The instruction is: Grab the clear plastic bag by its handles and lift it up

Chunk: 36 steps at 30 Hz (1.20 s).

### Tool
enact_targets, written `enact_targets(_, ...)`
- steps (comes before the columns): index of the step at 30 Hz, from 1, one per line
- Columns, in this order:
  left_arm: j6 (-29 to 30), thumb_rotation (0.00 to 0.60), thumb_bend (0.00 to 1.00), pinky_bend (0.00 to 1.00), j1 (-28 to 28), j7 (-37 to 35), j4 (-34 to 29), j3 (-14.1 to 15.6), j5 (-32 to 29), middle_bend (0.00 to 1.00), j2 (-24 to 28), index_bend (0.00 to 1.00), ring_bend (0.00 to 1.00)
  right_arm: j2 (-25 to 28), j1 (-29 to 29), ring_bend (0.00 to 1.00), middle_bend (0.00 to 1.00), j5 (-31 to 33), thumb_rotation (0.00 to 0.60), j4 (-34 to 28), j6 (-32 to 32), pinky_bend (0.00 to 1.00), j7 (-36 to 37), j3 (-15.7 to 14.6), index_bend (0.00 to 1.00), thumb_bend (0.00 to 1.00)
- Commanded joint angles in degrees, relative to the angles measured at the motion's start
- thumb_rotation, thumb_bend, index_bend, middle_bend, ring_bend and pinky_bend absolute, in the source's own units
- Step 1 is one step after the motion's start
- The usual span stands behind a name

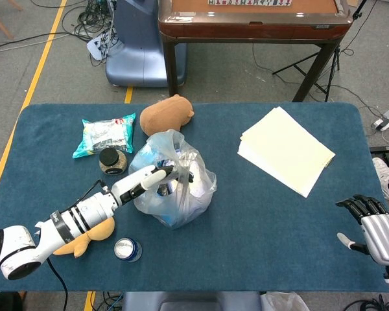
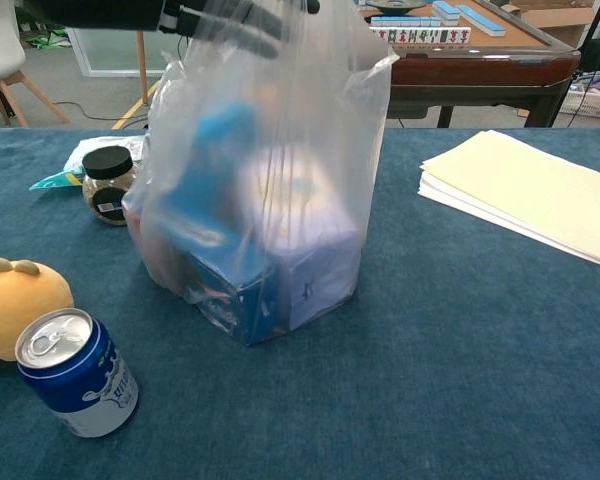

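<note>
Fingers of the left hand (image 1: 144,180) reach over the top of the clear plastic bag (image 1: 175,188) at frame centre; whether they grip its handles cannot be told. Right hand (image 1: 376,227), lower right, fingers apart, holds nothing. Writing on the can (image 2: 72,372) is unreadable.

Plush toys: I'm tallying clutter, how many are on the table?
2: a brown plush toy beyond the clear plastic bag, a yellow plush toy partly under the left arm. Others may be hidden.
</note>
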Motion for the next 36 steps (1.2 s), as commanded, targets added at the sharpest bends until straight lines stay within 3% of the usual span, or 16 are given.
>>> enact_targets(1,-0.5,0.000,0.15,0.09,-1.1,0.3,0.8,0.5,-0.5,0.24,-1.6,0.24,0.22,0.0,-0.1,0.17,0.30,0.1,0.600,0.2,0.0,0.21,0.2,0.0,0.30,0.16)
enact_targets(12,-4.2,0.001,0.15,0.15,-3.7,-5.8,1.2,-1.8,-5.7,0.25,-3.1,0.25,0.24,-0.2,-0.4,0.17,0.30,0.4,0.600,1.0,0.2,0.21,0.9,0.1,0.30,0.16)
enact_targets(20,-9.3,0.047,0.15,0.15,-6.6,-15.0,0.9,-5.8,-9.5,0.26,-4.2,0.25,0.25,-0.2,-0.5,0.17,0.30,0.4,0.600,1.1,0.3,0.21,1.0,0.1,0.30,0.16)
enact_targets(23,-12.6,0.065,0.15,0.16,-9.8,-16.2,2.7,-8.2,-13.7,0.26,-6.3,0.25,0.25,-0.3,-0.5,0.17,0.30,0.3,0.600,1.2,0.4,0.21,1.1,0.1,0.30,0.16)
enact_targets(29,-14.7,0.132,0.15,0.16,-8.4,-18.0,1.7,-10.8,-18.1,0.26,-6.2,0.25,0.25,-0.2,-0.9,0.17,0.30,0.5,0.600,1.3,0.9,0.21,1.3,0.1,0.30,0.16)
enact_targets(34,-16.8,0.244,0.15,0.24,-4.5,-21.3,0.0,-13.7,-19.5,0.28,-4.8,0.25,0.27,-0.1,-1.0,0.17,0.30,0.4,0.600,1.3,1.1,0.21,1.3,0.2,0.30,0.16)
enact_targets(36,-18.1,0.320,0.15,0.31,-3.5,-22.2,-0.4,-15.0,-19.8,0.29,-4.4,0.26,0.29,-0.1,-1.0,0.17,0.30,0.4,0.600,1.3,1.1,0.21,1.3,0.2,0.30,0.16)
